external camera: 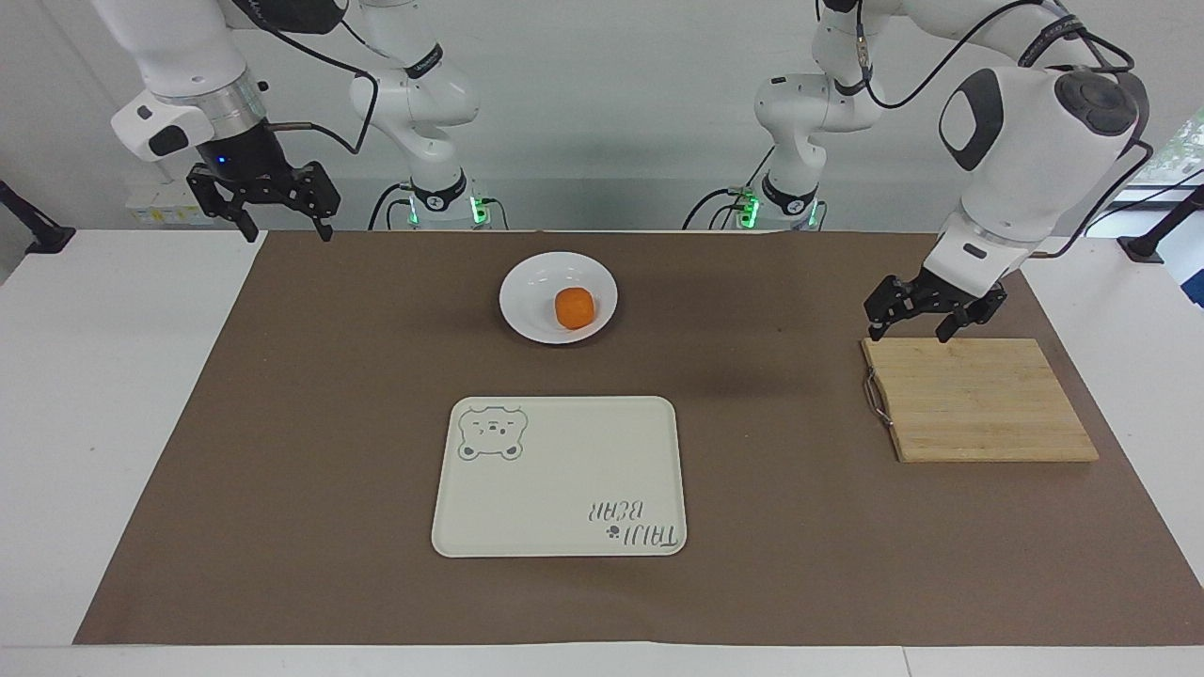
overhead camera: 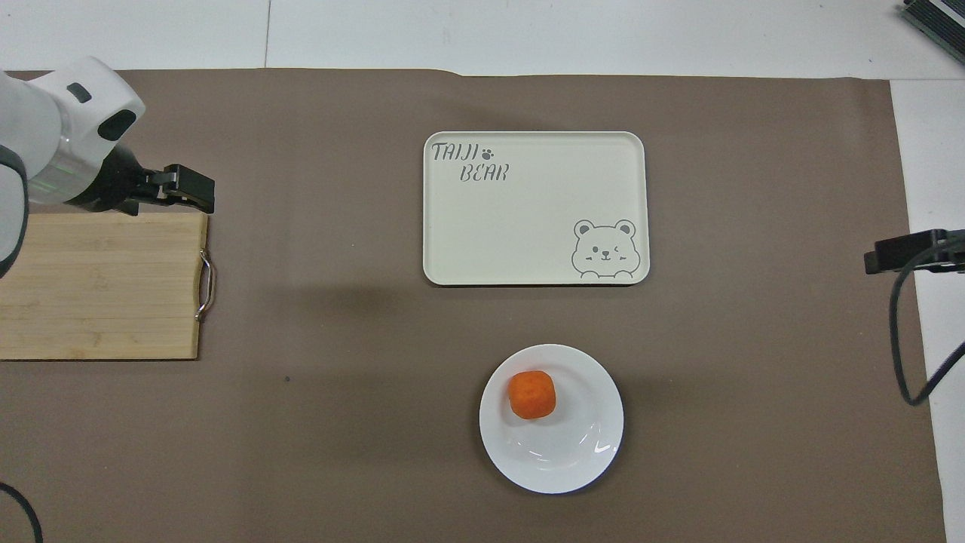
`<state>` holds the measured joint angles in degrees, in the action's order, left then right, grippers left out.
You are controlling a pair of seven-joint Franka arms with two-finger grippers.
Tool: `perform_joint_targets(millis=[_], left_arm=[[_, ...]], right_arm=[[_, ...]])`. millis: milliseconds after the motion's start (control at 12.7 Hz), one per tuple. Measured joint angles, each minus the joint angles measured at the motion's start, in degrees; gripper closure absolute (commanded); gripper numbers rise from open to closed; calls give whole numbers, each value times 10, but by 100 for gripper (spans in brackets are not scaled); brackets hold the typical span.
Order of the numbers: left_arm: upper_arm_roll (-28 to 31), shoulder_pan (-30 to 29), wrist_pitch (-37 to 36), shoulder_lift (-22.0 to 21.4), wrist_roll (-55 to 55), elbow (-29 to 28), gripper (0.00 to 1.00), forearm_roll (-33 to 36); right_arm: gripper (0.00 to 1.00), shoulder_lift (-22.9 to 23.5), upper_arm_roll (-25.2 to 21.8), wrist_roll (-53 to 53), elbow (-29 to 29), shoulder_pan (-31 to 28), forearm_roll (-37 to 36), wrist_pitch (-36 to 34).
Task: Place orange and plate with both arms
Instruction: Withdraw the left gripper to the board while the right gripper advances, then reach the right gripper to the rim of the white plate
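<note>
Hidden or cut off: in the overhead view we see the white left arm only at the upper left edge of the frame, its upper links cropped; of the right arm only a black tip and a cable show at the right edge. We cannot read both finger gaps there; the facing view shows them.

Orange: we note a small round orange fruit with a matte peel [external camera: 574,307] [overhead camera: 532,394], lying inside the dish, off-centre.

Plate: a round glossy white shallow plate with a raised rim [external camera: 527,282] [overhead camera: 580,460], at upper centre of the facing view, on the brown paper mat [external camera: 329,423]. It is nearer to the robots than the tray and apart from it.

Tray: a cream rectangular tray with a bear drawing and lettering [external camera: 564,470] [overhead camera: 528,226], centre of the frame.

Board: a bamboo cutting board with a metal handle [external camera: 978,400] [overhead camera: 98,286], toward the left arm's end of the table.

Left gripper: black two-finger left gripper [external camera: 926,324] [overhead camera: 181,188], near the board's edge farthest from the robots; fingers spread wide, holding nothing.

Right gripper: black two-finger right gripper [external camera: 282,226], raised at upper left of the facing view, over the mat's side; we see the fingers parted and empty. This arm is starting to move.
</note>
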<state>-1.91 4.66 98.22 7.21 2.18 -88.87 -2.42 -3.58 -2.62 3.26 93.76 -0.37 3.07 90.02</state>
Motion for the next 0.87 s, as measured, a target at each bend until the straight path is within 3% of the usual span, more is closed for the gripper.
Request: perform_joint_targets(millis=[551,866], left_arm=[[16,0,-47,-24,-7,0,0,9],[16,0,-47,-25,-7,0,0,9]], right_arm=[[0,8,3,39,145,7,228,78],[0,11,4,119,256,17,305,133]])
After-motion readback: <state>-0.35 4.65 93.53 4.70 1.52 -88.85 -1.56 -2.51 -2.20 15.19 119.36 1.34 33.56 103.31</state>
